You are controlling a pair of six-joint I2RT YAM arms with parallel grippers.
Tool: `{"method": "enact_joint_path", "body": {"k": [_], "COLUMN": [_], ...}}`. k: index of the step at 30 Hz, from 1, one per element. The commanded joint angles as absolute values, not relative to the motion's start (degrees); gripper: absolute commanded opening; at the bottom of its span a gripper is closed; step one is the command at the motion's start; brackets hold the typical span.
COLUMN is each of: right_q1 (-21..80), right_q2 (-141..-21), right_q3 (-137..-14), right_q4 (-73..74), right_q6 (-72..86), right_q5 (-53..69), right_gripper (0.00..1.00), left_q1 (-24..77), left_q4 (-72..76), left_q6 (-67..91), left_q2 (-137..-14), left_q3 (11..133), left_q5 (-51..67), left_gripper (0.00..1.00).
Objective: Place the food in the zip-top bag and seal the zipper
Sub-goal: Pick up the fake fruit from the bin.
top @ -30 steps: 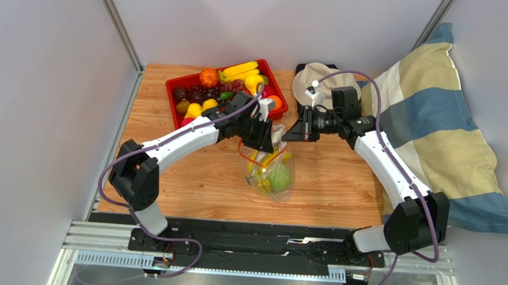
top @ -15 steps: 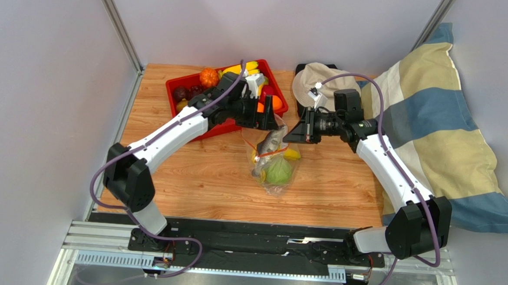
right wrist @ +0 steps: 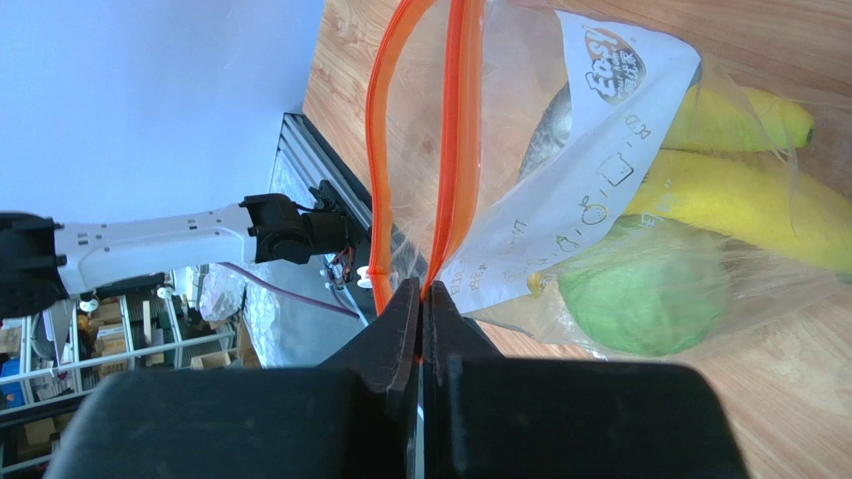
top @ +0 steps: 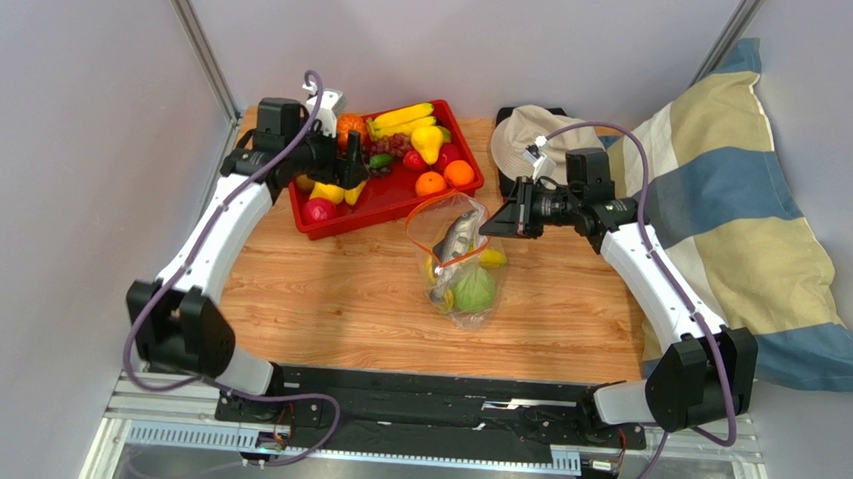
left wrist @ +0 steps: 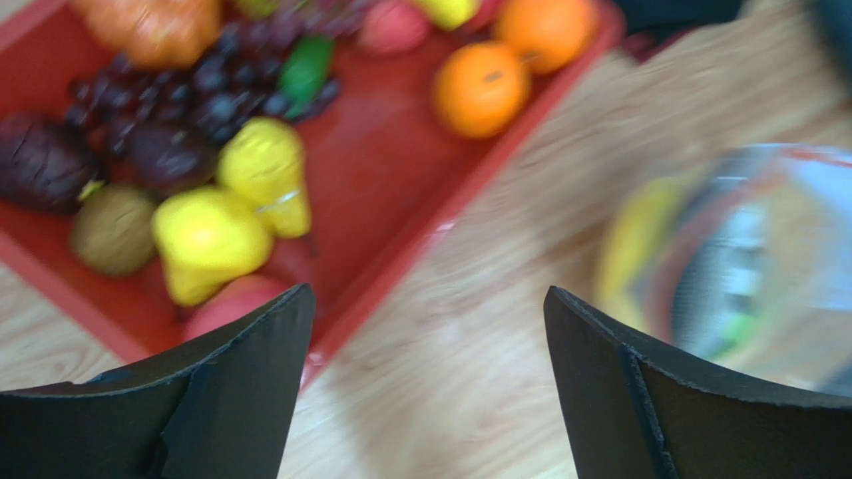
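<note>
Red tray (top: 389,203) lay below the left gripper (left wrist: 425,299), whose fingers stood wide apart and empty. At the tray's four o'clock sat the zip-top bag (top: 465,266), its zipper (right wrist: 455,130) pinched tight by the right gripper (right wrist: 421,299). A good next grab was the yellow pear (left wrist: 205,239), I think, right across its middle.

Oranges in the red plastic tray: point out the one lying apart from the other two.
The darker, bumpy orange at the red plastic tray's back edge, near the middle; the two smooth oranges sit side by side at its right end.
</note>
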State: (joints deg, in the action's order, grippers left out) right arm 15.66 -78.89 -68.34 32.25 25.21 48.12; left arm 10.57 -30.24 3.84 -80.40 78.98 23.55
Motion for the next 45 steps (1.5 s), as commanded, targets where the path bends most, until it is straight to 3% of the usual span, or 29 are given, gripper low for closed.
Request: {"method": "enact_joint_path", "body": {"k": [1, 10, 22, 26, 30, 33, 41, 45], "right_q1": [15.56, 15.56, 15.64, 15.64, 15.56, 15.56, 15.56, 15.64], "right_q2": [-79.71, -80.51, -81.38, -82.00, -82.09, -82.18, -82.70, -82.53], "right_q3": [-71.63, -72.33, -73.12, -73.91, -74.44, -74.27, -74.44, -74.36], "right_q4": [29.97, 30.85, 31.11, 31.46, 32.08, 32.25, 31.46, 31.29], "right_q6": [24.35, 23.56, 23.20, 22.94, 22.41, 22.32, 22.59, 22.76], "right_q5": [47.46, 46.85, 46.85, 46.93, 46.93, 46.93, 47.55, 47.81], "right_gripper": [0.00, 0.00, 0.00, 0.00, 0.00, 0.00, 0.00, 0.00], "left_q1": [5.90, 3.69, 4.31, 4.75, 4.66, 4.75, 11.59, 19.49], "left_q4": [-38.57, -40.95, -42.36, -42.62, -44.73, -45.35, -41.84, -38.95], "left_q6": [-3.78, -7.56, -6.77, -5.80, -5.36, -3.52, 6.22, 9.30], "left_q2": [-90.95, -103.53, -112.50, -112.33, -107.86, -101.09, -90.79, -91.93], "left_q3": [83.13, 87.10, 89.38, 90.44, 91.23, 91.14, 95.53, 96.24], "left_q5": [16.89, 8.62, 10.90, 11.34, 11.16, 14.39, 35.29, 38.06], "left_gripper": [0.91, 0.88, 0.87, 0.74, 0.50, 0.40, 0.38, 0.38]}}
